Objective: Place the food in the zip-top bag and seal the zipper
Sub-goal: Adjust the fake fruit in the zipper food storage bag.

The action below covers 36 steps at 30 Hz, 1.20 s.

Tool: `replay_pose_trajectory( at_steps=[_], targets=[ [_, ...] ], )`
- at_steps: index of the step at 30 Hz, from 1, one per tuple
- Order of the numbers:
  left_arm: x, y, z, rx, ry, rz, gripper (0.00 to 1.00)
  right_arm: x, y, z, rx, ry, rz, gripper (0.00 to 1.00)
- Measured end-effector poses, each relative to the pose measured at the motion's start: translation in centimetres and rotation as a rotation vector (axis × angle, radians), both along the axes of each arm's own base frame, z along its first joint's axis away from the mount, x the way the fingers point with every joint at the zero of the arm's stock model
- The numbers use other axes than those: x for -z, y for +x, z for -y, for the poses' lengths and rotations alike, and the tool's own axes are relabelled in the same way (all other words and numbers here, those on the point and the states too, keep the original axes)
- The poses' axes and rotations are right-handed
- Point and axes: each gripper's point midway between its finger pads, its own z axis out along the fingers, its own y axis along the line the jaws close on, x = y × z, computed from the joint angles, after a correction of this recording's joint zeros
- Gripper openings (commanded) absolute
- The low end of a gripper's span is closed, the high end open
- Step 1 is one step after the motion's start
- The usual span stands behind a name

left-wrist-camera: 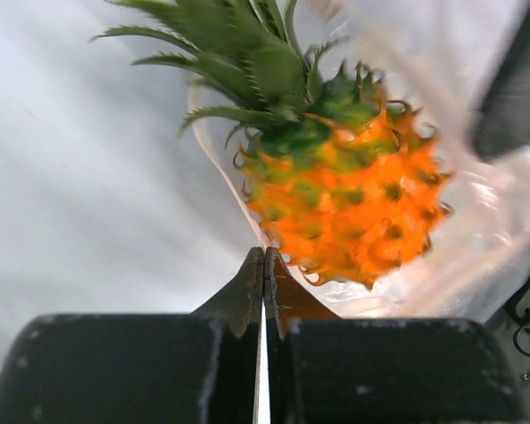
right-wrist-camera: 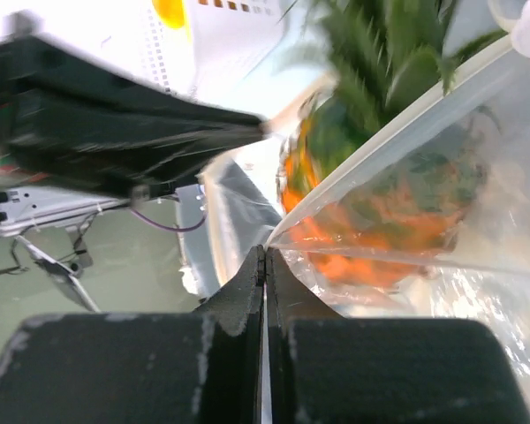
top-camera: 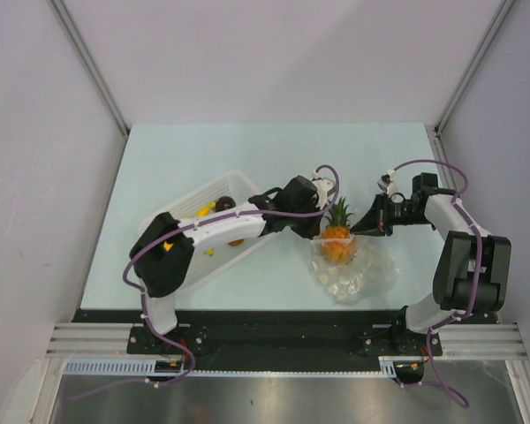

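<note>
The orange pineapple (top-camera: 336, 238) with a green crown stands in the mouth of the clear zip-top bag (top-camera: 358, 272), body inside and crown sticking out. It fills the left wrist view (left-wrist-camera: 344, 194) and shows through the plastic in the right wrist view (right-wrist-camera: 380, 212). My left gripper (top-camera: 315, 231) is shut on the bag's left mouth edge (left-wrist-camera: 225, 177). My right gripper (top-camera: 360, 228) is shut on the opposite edge, on the whitish zipper strip (right-wrist-camera: 397, 124). A yellow banana (top-camera: 203, 210) and a dark brown fruit (top-camera: 223, 203) lie in the basket.
The white perforated basket (top-camera: 203, 187) stands left of the bag, under my left arm, with an orange piece (top-camera: 236, 241) showing beside the arm. Grey walls close in the table on the left, back and right.
</note>
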Motion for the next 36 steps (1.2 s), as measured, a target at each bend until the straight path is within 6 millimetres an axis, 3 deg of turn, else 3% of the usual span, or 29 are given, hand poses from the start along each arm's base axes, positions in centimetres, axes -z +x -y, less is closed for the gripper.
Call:
replay_pose_trajectory(
  at_steps=[5, 11, 14, 17, 21, 24, 26, 29, 30, 31, 33, 36],
  targets=[
    [-5.7, 0.7, -0.2, 0.022, -0.047, 0.186, 0.0, -1.5, 0.1, 0.2, -0.012, -0.018, 0.07, 0.0],
    [-8.5, 1.1, -1.3, 0.039, -0.027, 0.342, 0.0, -1.6, -0.1, 0.4, -0.019, -0.042, 0.084, 0.0],
    [-10.2, 0.8, -2.3, 0.054, -0.014, 0.428, 0.0, -2.9, 0.4, 0.8, -0.016, -0.056, 0.127, 0.0],
    [-13.6, 0.3, -3.1, 0.064, -0.037, 0.53, 0.0, -5.7, 1.7, 1.3, -0.009, -0.072, 0.219, 0.0],
    [-19.9, -0.7, -4.3, 0.064, -0.113, 0.686, 0.0, -10.9, 2.9, 1.5, -0.009, -0.095, 0.403, 0.0],
    [-24.3, -2.0, -5.6, 0.064, -0.162, 0.811, 0.0, -14.4, 2.1, 0.8, -0.027, -0.104, 0.527, 0.0],
    [-26.1, -3.5, -6.1, 0.083, -0.196, 0.876, 0.0, -15.9, 1.0, 0.1, -0.051, -0.109, 0.595, 0.0],
    [-27.0, -5.3, -6.8, 0.111, -0.22, 0.919, 0.05, -16.7, -1.0, -1.0, -0.093, -0.126, 0.663, 0.0],
    [-26.7, -5.4, -6.9, 0.115, -0.215, 0.915, 0.2, -16.4, -1.5, -1.1, -0.102, -0.131, 0.666, 0.0],
    [-26.2, -5.3, -7.0, 0.112, -0.203, 0.907, 0.27, -15.7, -2.0, -1.2, -0.113, -0.137, 0.657, 0.0],
    [-24.7, -4.9, -6.7, 0.105, -0.179, 0.858, 0.4, -14.1, -2.5, -1.1, -0.116, -0.15, 0.615, 0.0],
    [-21.6, -4.2, -6.4, 0.09, -0.159, 0.734, 0.5, -12.0, -2.6, -0.8, -0.118, -0.153, 0.53, 0.0]
  ],
)
